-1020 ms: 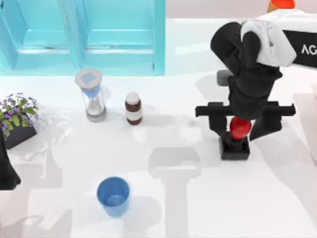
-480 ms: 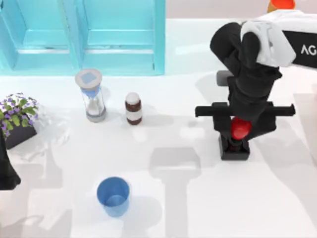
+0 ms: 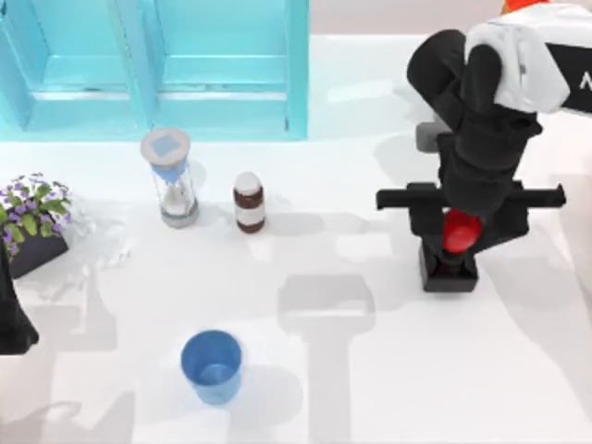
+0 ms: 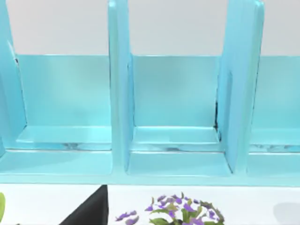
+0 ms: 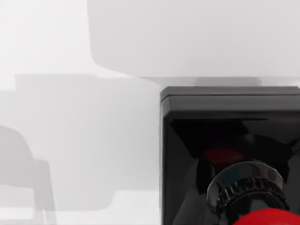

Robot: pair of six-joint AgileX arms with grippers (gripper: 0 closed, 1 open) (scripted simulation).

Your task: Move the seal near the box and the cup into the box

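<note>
Seal (image 3: 450, 250), a red knob on a black square base, is held at the right side of the bench (image 3: 370, 388) by the right hand (image 3: 460, 233), whose two dark fingers are clamped on either side of the knob. Whether the base touches the bench or hangs just above it cannot be told from above. In the right wrist view the base (image 5: 229, 140) and the knob's ridged collar are seen close up over bare white surface.

The box (image 3: 153, 69), a turquoise rack of open bays, stands along the far edge at the left, well apart from the seal. Between them stand a brown bottle (image 3: 248, 202) and an hourglass (image 3: 170, 178). The cup (image 3: 212, 366), a blue tumbler, stands upright near the front, left of centre. A flower pot (image 3: 32, 227) sits at the left edge beside the parked left arm (image 3: 14, 319); its hand's state cannot be told.

The step in hand is judged to be carrying the seal to the right. It is best done with the grip kept firm, the seal lifted clear of the bench, and a path kept wide of the bottle and hourglass. The seal should be lowered flat on bare bench just beside the box before being let go.
</note>
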